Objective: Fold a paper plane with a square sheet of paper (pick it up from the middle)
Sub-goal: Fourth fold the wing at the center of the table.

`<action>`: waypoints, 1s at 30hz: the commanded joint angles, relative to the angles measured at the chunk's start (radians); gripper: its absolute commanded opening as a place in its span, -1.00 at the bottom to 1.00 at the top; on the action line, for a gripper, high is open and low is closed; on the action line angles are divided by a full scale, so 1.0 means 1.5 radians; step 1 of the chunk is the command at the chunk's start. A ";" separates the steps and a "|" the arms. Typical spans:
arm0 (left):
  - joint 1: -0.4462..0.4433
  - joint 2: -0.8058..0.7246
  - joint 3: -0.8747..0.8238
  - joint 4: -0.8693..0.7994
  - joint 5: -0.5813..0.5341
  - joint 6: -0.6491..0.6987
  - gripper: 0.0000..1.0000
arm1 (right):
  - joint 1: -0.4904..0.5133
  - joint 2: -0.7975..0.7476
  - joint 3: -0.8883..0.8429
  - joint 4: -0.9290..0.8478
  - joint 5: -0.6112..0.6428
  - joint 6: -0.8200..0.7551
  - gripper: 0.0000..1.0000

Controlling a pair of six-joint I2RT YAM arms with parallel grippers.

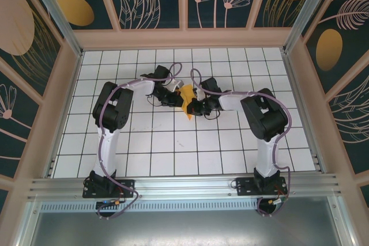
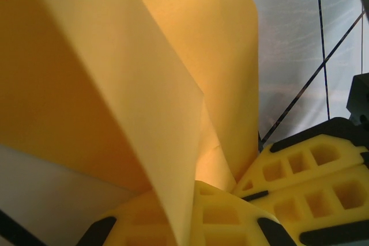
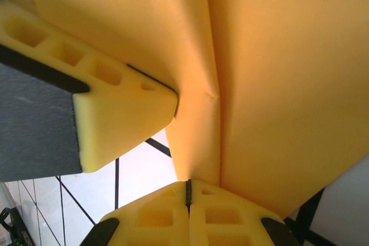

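Observation:
The orange-yellow sheet of paper point(image 1: 187, 98) hangs above the middle of the white tiled table, folded into a narrow shape with a point toward the near side. Both grippers meet at it. My left gripper point(image 1: 178, 97) is shut on the paper from the left. In the left wrist view its yellow pads point(image 2: 230, 211) pinch a folded layer of the paper point(image 2: 144, 73). My right gripper point(image 1: 196, 105) is shut on the paper from the right. In the right wrist view the right gripper point(image 3: 188, 191) clamps the lower tip of the creased paper point(image 3: 277, 84). A left pad point(image 3: 121, 108) presses beside it.
The table point(image 1: 173, 154) has white tiles with black grid lines. Wooden-framed walls point(image 1: 184, 37) close the back and both sides. An aluminium rail point(image 1: 184, 188) with the arm bases runs along the near edge. Purple cables loop over both arms.

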 commanded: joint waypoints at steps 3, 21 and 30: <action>0.005 0.031 0.007 -0.022 -0.034 0.017 -1.00 | -0.002 0.023 -0.018 -0.026 0.019 0.004 -0.95; 0.005 0.030 0.010 -0.028 -0.037 0.021 -1.00 | 0.004 -0.010 -0.056 -0.024 -0.007 0.013 -0.94; 0.005 0.029 0.011 -0.029 -0.037 0.021 -1.00 | 0.001 -0.023 -0.058 -0.061 0.020 0.008 -0.95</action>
